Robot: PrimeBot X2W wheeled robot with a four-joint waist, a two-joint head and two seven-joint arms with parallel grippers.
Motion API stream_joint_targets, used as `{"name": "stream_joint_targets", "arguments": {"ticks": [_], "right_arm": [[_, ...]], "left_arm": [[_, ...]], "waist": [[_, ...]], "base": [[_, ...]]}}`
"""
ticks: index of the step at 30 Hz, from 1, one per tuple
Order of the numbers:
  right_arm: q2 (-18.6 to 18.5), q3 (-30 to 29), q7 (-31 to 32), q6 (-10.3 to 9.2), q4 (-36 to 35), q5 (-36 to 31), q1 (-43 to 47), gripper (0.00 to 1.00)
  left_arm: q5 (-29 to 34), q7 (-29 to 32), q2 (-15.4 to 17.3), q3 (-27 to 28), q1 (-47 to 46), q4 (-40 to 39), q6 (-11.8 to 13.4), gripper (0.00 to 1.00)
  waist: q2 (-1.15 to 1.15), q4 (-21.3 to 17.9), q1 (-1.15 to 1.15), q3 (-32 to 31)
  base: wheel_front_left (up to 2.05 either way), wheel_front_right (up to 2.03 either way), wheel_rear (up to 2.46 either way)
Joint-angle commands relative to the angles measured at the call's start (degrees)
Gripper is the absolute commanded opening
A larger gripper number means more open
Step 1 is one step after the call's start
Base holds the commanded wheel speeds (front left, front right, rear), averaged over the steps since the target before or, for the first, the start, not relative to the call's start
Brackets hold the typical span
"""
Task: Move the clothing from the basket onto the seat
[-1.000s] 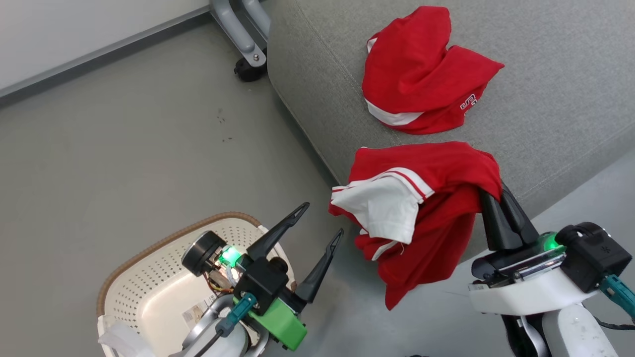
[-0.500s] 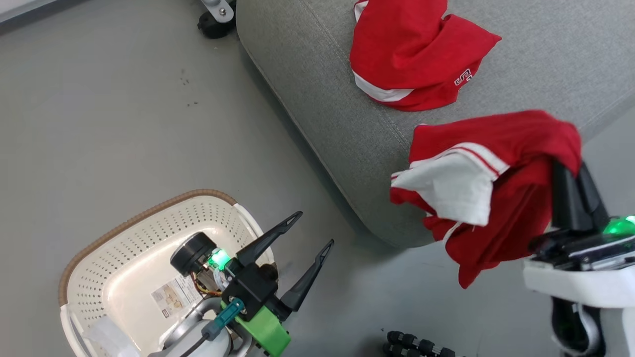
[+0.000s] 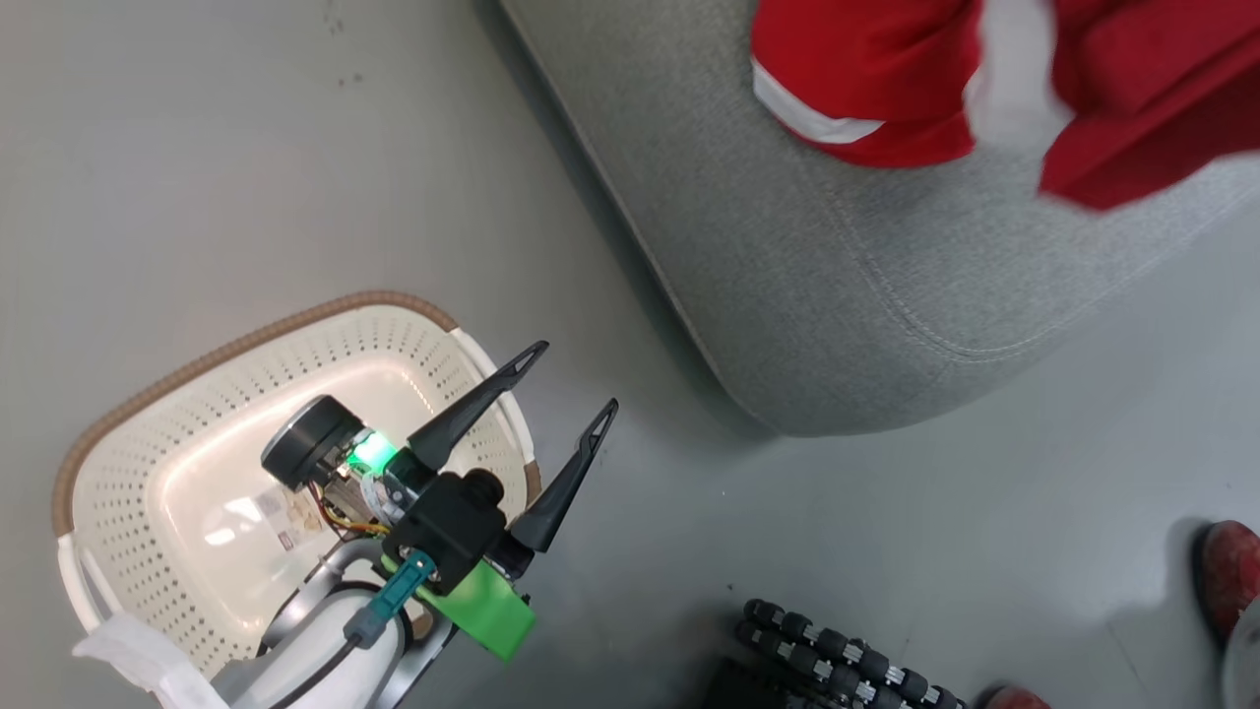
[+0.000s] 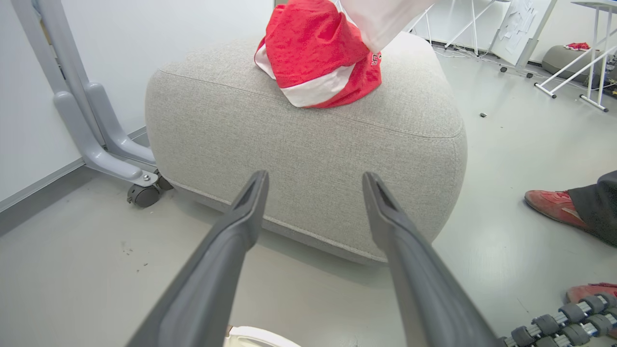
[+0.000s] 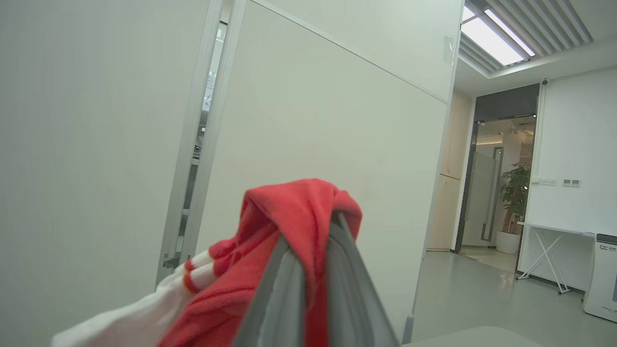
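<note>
Leftmost, the cream-white perforated plastic basket [image 3: 246, 330] with its brown woven rim stands on the floor, holding nothing but a barcode sticker [image 3: 281, 517] on its bottom. Above it hangs the left claw [image 3: 577, 375], its two dark fingers spread wide and empty, pointing at the side of the big rounded grey fabric seat [image 3: 886, 325]. On top of the seat lies one red sports garment with a white stripe [image 3: 847, 79], crumpled in a heap. Just right of it, blurred with motion, is the second red-and-white garment [image 3: 1142, 108]. A second ago it dangled low beside the seat's edge; now it hangs lifted over the cushion, close to the first. The right claw [image 5: 312, 236] is clamped on a fold of it, with red cloth draped over the fingertips. With the basket emptied, the task looks nearly done. What seems left is to lower this last piece and let it go well inside the seat's edge, so it cannot slide off. At far right a person's red shoe [image 3: 1230, 571] rests on the floor.
</note>
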Motion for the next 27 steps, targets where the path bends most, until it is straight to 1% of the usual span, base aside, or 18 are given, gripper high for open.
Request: {"name": "stream_joint_targets", "arguments": {"ticks": [1,4,8,11,15,16,17,18,22,24,25,27], "right_arm": [[-1.76,-1.37,-0.13,-0.12,2.56,-0.48,-3.21,0.0],[-5.8,-3.78,-0.12,-0.12,9.13,-3.39,-9.31,0.0],[-8.67,-5.72,-0.12,-0.12,17.96,-7.23,-13.84,0.0],[-8.79,-5.2,-0.13,-0.12,23.76,-7.78,-15.34,0.0],[-7.02,-5.33,-0.13,-0.12,31.65,-8.38,-14.5,0.01],[-6.49,-5.31,-0.12,-0.12,33.1,-8.44,-14.0,0.13],[-5.97,-5.61,-0.13,-0.12,34.87,-8.79,-13.29,0.49],[-5.59,-6.49,-0.13,-0.13,35.53,-9.3,-12.87,1.0],[-2.55,-9.24,-0.13,-0.12,34.09,-11.35,-9.51,1.0],[-0.71,-10.43,-0.13,-0.12,31.48,-13.95,-6.74,1.0],[1.11,-10.55,-0.13,-0.12,29.83,-15.04,-5.14,1.0],[3.5,-10.92,-0.14,-0.12,27.0,-16.1,-2.41,1.0]], "left_arm": [[0.31,0.26,0.79,0.4,-0.98,-0.82,0.33,1.0],[0.54,0.96,1.29,0.45,-1.57,-2.43,0.41,1.0],[0.63,1.49,1.57,0.5,-2.25,-3.48,0.61,1.0],[0.72,1.65,1.74,0.88,-2.99,-3.73,0.83,1.0],[0.52,1.66,1.91,1.11,-3.59,-3.81,1.25,1.0],[0.43,1.64,1.86,1.07,-3.66,-3.75,1.27,1.0],[0.19,1.51,1.66,1.06,-3.66,-3.67,1.3,1.0],[-0.27,1.36,1.29,1.07,-3.56,-3.61,1.4,1.0],[-0.89,0.74,0.69,0.83,-3.59,-3.16,1.4,1.0],[-1.18,0.27,0.45,0.8,-3.43,-2.76,1.44,1.0],[-1.44,-0.01,0.32,0.8,-3.09,-2.4,1.59,1.0],[-1.96,-0.38,-0.1,0.7,-2.43,-1.71,1.7,1.0]], "waist": [[0.0,2.69,-0.01,4.81],[0.0,4.4,-0.01,6.99],[0.0,5.92,-0.01,8.97],[0.0,6.72,-0.01,9.93],[0.0,7.19,-0.01,10.38],[0.0,7.29,-0.01,10.29],[0.0,7.44,-0.01,10.13],[0.0,7.58,-0.01,9.93],[0.0,7.87,-0.01,8.82],[0.0,7.77,-0.01,8.05],[0.0,7.58,-0.01,7.38],[0.0,7.42,-0.01,6.2]], "base": [[0.0,0.0,0.0],[0.0,0.0,0.0],[0.0,0.0,0.0],[0.0,0.0,0.0],[0.0,0.0,0.0],[0.0,0.0,0.0],[0.0,0.0,0.0],[0.0,0.0,0.0],[0.0,0.0,0.0],[0.0,0.0,0.0],[0.0,0.0,0.0],[0.0,0.0,0.0]]}}
